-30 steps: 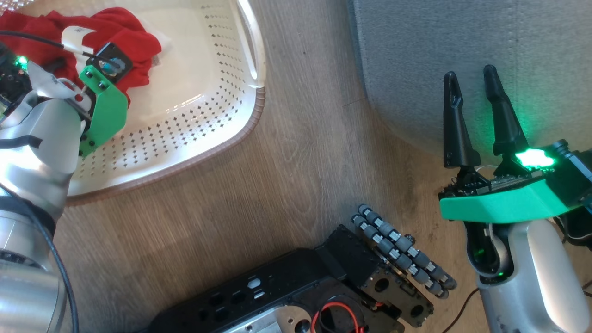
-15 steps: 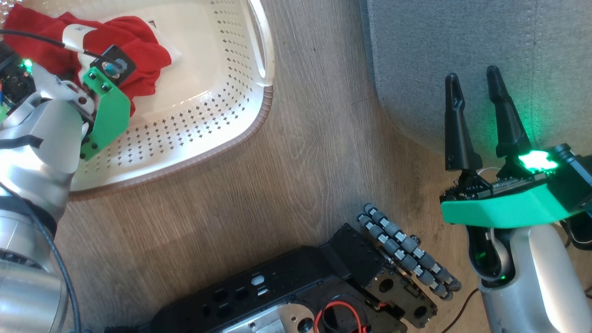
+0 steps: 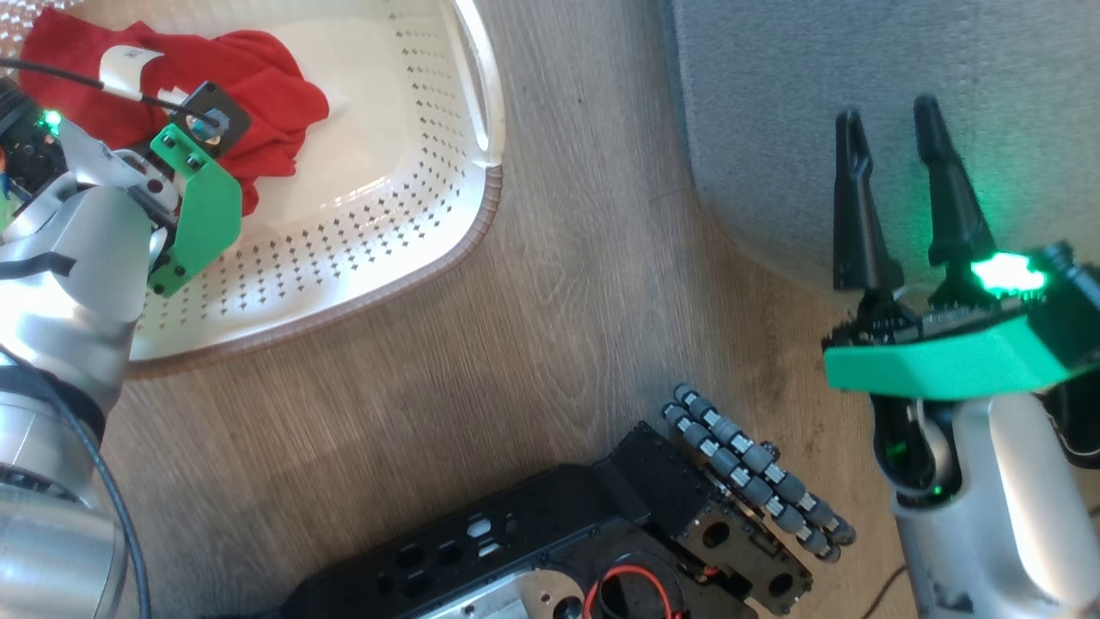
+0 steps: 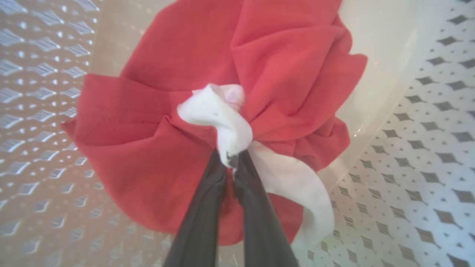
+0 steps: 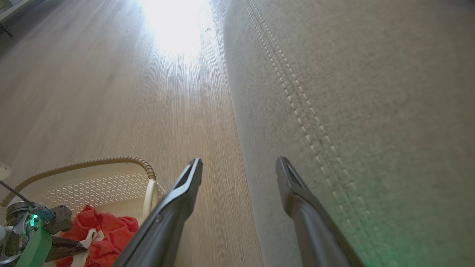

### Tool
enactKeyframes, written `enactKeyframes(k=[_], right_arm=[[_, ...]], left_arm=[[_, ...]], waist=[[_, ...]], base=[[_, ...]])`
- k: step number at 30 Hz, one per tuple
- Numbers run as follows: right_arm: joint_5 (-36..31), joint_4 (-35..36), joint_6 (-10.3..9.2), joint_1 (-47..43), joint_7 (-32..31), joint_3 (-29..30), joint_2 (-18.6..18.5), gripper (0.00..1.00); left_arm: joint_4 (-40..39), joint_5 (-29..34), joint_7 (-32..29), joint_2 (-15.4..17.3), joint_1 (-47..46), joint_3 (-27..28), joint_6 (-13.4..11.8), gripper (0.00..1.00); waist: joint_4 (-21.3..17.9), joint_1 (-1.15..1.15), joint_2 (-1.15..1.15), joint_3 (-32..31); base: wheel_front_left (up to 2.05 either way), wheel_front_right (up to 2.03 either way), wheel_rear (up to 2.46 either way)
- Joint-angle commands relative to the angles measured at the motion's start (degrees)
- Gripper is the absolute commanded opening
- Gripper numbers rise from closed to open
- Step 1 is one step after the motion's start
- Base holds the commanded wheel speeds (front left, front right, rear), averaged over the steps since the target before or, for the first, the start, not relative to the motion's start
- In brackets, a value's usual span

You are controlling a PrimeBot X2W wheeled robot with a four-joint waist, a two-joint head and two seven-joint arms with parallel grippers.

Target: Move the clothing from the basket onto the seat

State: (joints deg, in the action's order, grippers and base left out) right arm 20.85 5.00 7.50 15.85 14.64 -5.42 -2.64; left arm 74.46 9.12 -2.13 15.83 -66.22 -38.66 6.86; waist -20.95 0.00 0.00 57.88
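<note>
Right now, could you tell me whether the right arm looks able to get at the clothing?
Probably not readily. The right gripper stands open over by the seat, with floor between it and the basket, and the left gripper is shut on the clothing there.

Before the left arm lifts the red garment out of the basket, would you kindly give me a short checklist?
1. The left gripper is shut on the clothing, pinching its white trim: ok.
2. The clothing is clear of the basket: not ok, it lies inside.
3. The right gripper is open, holding nothing: ok.
4. The seat is bare where it shows: ok.
5. The whole garment will follow the pinch: cannot tell.
</note>
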Motion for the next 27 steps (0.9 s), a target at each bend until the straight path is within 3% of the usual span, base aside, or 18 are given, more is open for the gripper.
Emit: enactKeyframes(k=[1, 10, 21, 27], right_arm=[[0.72, 0.89, -0.01, -0.75, 0.36, -0.95, -0.24, 1.0], [0.49, -1.11, -0.01, 3.8, 0.36, -1.25, -0.24, 1.0], [-4.53, -5.39, -0.01, 2.6, 0.36, 1.69, -0.24, 1.0], [-6.63, -6.9, -0.01, 1.09, 0.36, 2.13, -0.24, 1.0]], left_arm=[[-0.51, -0.48, 1.1, 1.55, 1.07, 1.03, -0.67, 0.0], [-0.51, -2.99, 7.27, 1.31, 2.29, 1.88, -1.37, 0.0], [-1.03, -9.95, 15.97, -4.8, 8.48, 5.81, -3.41, 0.0], [-8.89, -13.62, 17.08, -7.39, 12.51, 8.32, -4.53, 0.0]], waist=[[-0.32, 0.0, 0.0, -0.85], [-1.11, 0.0, 0.0, -5.59], [5.08, 0.0, 0.0, -21.13], [9.08, 0.0, 0.0, -28.38]], base=[[0.0, 0.0, 0.0], [0.0, 0.0, 0.0], [0.0, 0.0, 0.0], [0.0, 0.0, 0.0]])
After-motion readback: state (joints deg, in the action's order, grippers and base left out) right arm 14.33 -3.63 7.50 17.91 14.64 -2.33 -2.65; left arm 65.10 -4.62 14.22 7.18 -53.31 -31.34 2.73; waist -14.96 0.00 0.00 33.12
